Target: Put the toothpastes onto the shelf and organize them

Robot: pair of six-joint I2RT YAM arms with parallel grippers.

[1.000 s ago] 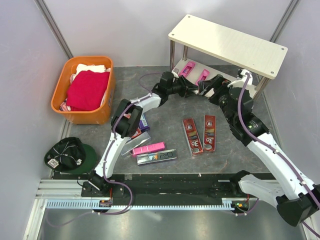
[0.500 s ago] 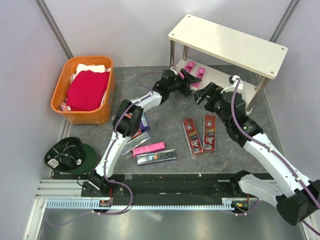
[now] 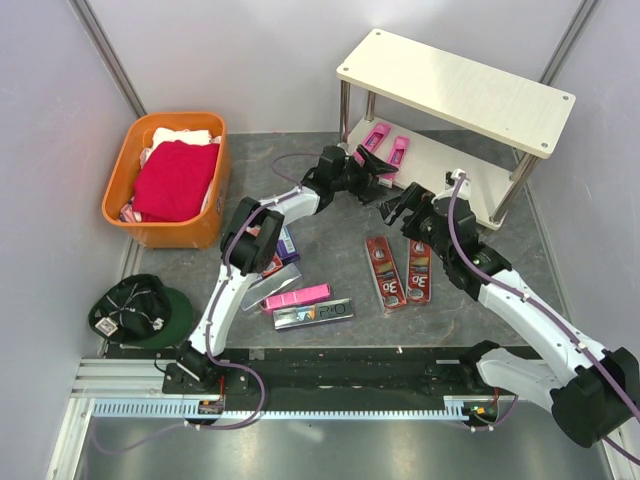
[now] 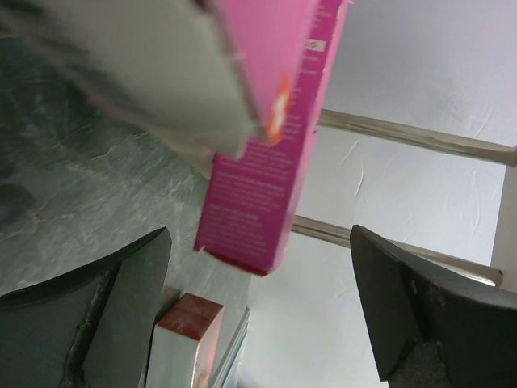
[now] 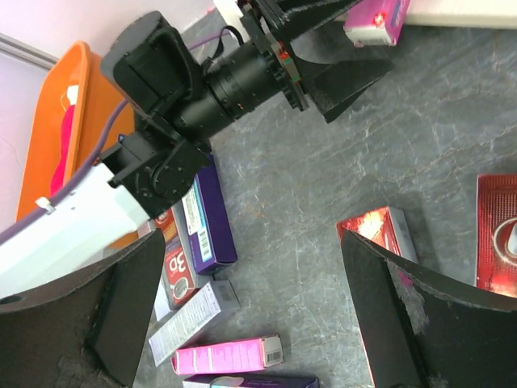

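1. My left gripper [image 4: 259,230] stands wide and holds nothing. The bright pink toothpaste carton [image 4: 266,162] ahead of it lies free, its end jutting past the board's edge.
2. My right gripper [image 5: 252,234] is spread wide too, with dark grey counter [image 5: 339,162] and a dark red carton under it.
3. That carton and a second pink carton [image 3: 401,150] lie side by side at the left end of the lower board of the cream two-tier wooden shelf [image 3: 455,88], upper right.
4. A metal leg [image 3: 345,110] stands just beside my left wrist. My right gripper sits near the left one, in front of the shelf.
5. Below my right wrist lie a dark red carton [image 3: 385,272] and a second dark red carton [image 3: 419,275], its top partly covered by my arm.
6. Lower centre: a pink carton [image 3: 297,296] touches a silver-grey carton [image 3: 313,313]. A purple carton [image 3: 288,243] lies under my left arm.
7. At the left edge are an orange plastic basket [image 3: 130,215] of red cloth [image 3: 175,178] and, lower left, a dark cap [image 3: 140,308].
8. Bare board runs right of the pink pair.
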